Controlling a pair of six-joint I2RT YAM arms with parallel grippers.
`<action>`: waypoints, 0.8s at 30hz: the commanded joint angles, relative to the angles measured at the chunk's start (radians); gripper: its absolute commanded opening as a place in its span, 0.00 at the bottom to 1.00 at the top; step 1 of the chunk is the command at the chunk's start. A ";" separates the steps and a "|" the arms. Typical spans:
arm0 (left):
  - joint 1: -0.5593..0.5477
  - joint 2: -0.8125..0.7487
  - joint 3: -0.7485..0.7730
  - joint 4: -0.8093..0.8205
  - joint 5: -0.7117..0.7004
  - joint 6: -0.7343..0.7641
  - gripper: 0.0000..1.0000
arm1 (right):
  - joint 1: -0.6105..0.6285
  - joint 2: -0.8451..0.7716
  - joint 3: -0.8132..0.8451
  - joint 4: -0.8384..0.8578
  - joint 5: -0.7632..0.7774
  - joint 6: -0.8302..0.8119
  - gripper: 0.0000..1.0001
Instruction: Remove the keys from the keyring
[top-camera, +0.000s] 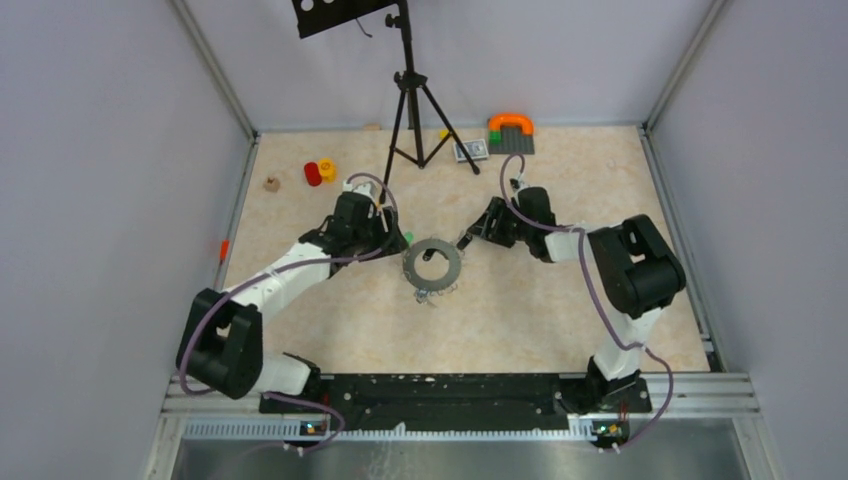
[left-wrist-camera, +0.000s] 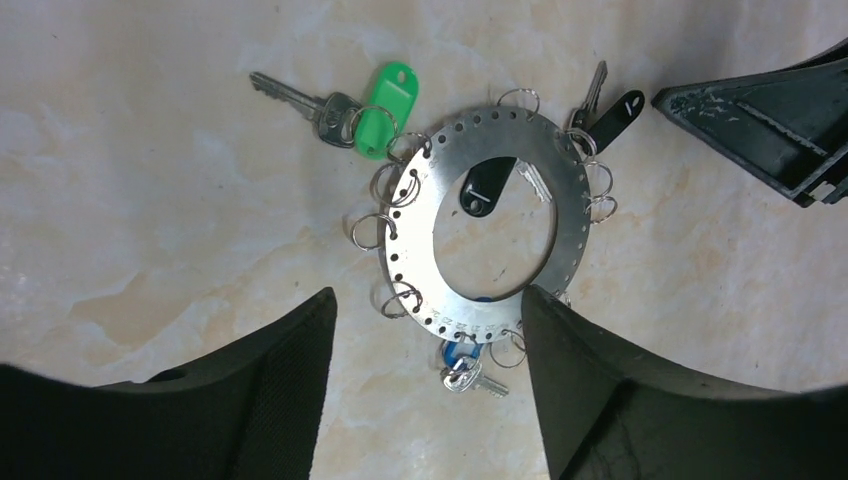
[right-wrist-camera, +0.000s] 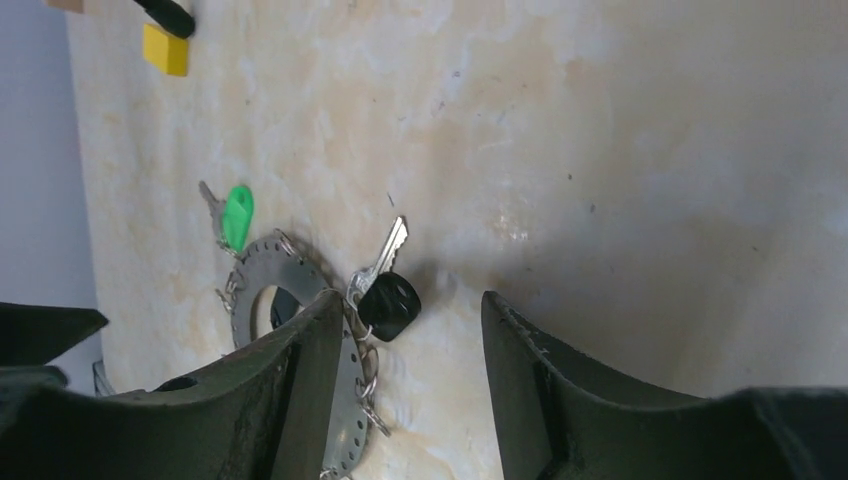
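Note:
The keyring (top-camera: 432, 262) is a flat grey metal ring lying mid-table, with small split rings round its rim (left-wrist-camera: 408, 250). The keys hang from it: a green-tagged one (left-wrist-camera: 385, 95), a black-tagged one (left-wrist-camera: 615, 112), a blue-tagged one (left-wrist-camera: 465, 365), and a black tag (left-wrist-camera: 485, 185) in the hole. My left gripper (left-wrist-camera: 428, 300) is open, raised at the ring's left side (top-camera: 398, 240), its tips straddling the ring's near edge. My right gripper (right-wrist-camera: 412, 300) is open at the ring's right side (top-camera: 468, 240). A black-headed key (right-wrist-camera: 390, 305) lies by its left finger, which covers part of the keyring (right-wrist-camera: 260, 262).
A black tripod (top-camera: 410, 90) stands at the back centre. Red and yellow toys (top-camera: 320, 172) and a small wooden piece (top-camera: 270, 183) sit back left. An orange-handled piece on a grey plate (top-camera: 511, 130) sits back right. Metal frame rails border the table.

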 joint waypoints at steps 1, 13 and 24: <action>0.005 0.089 -0.017 0.063 0.066 -0.035 0.64 | -0.012 0.070 -0.015 0.111 -0.099 0.013 0.51; 0.004 0.245 -0.047 0.197 0.153 -0.112 0.49 | -0.011 0.156 -0.045 0.196 -0.172 0.042 0.48; 0.005 0.297 -0.044 0.205 0.160 -0.111 0.48 | -0.011 0.198 -0.064 0.276 -0.218 0.062 0.41</action>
